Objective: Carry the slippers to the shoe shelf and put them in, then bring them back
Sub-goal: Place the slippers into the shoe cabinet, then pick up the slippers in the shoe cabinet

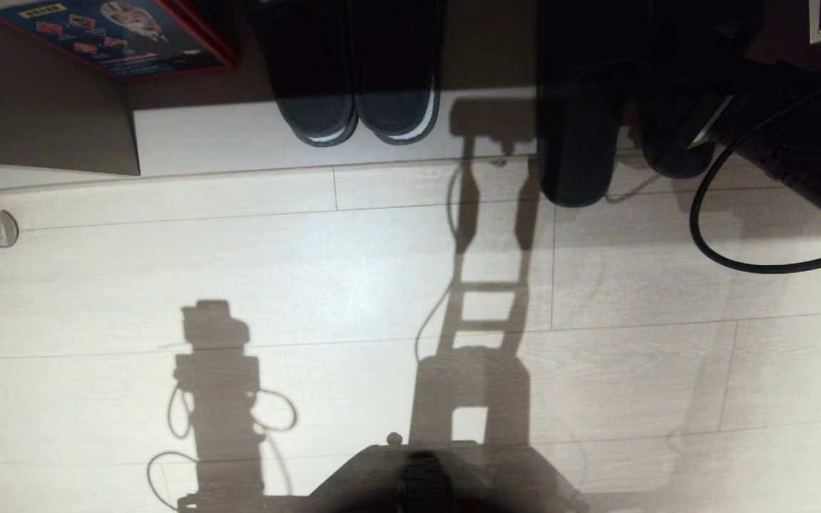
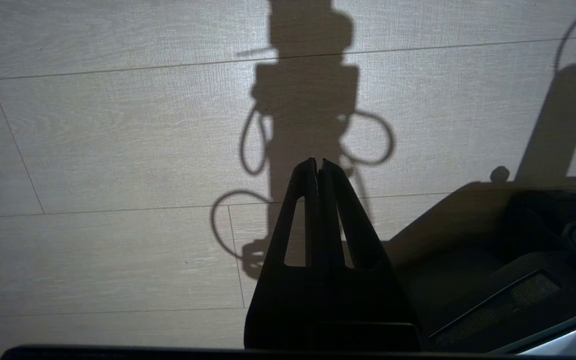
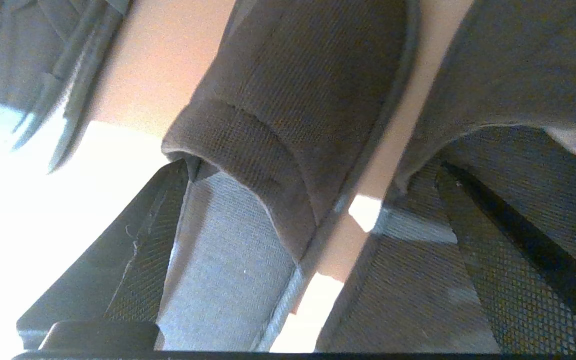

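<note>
The two dark charcoal slippers [image 1: 576, 153] lie side by side at the right of the shoe shelf [image 1: 225, 135], toes in its shadowed inside. Their heels reach out past the pale base board. My right arm [image 1: 752, 78] comes down over them from the upper right. In the right wrist view my right gripper [image 3: 308, 167] is open wide and close to both slippers. One finger [image 3: 133, 250] lies beside the nearer slipper's [image 3: 293, 100] grey insole, the other on the second slipper [image 3: 518, 65]. My left gripper [image 2: 318, 162] hangs shut and empty above the floor.
A second dark pair with white sole stripes [image 1: 357, 92] sits in the shelf to the left. A red box [image 1: 111, 32] lies further left, behind a grey upright panel [image 1: 47, 107]. A black cable [image 1: 738, 256] loops over the floor. A round fitting [image 1: 0, 229] is set in the floor.
</note>
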